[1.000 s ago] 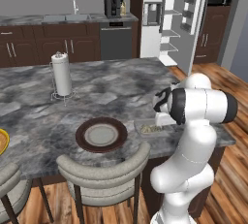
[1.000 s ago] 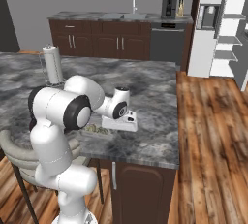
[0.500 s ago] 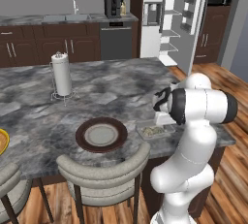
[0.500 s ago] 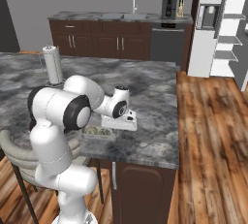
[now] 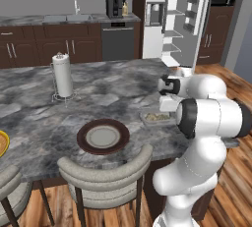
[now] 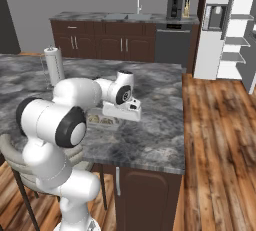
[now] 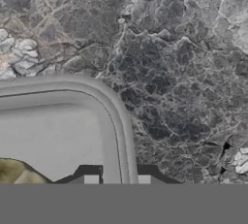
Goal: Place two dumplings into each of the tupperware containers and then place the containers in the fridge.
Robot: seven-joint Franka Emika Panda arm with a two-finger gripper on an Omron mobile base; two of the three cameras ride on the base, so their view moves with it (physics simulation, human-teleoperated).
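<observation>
The jaws have closed onto the rim of the clear container [image 7: 118, 121] since a second ago.

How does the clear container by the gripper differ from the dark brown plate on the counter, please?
The clear container is rectangular and greyish with raised walls; the dark brown plate is round and flat with a grey centre. The container holds dumplings; the plate is bare. The gripper is shut on the container's rim, while the plate lies untouched. Only the plate rests on the marble counter.
</observation>
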